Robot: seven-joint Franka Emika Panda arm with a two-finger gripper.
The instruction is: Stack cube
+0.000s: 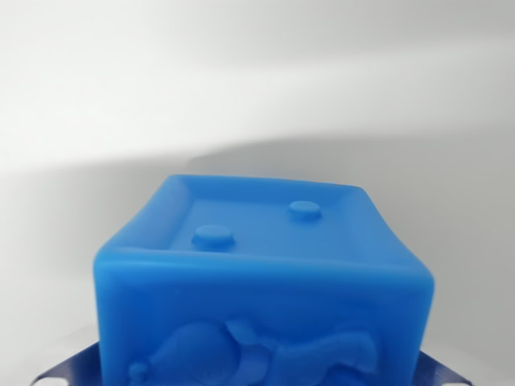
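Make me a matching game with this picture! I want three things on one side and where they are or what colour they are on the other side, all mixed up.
Things:
1. blue cube
2. two round bumps
3. white surface

Clues:
A. on the cube's sunken top face
B. fills the background behind the cube
C. close to the camera, with a raised figure moulded on its front

Right pairs: 1-C, 2-A, 3-B

Thin dark blue pieces peek out at both bottom corners beside the cube; I cannot tell if they are gripper fingers.
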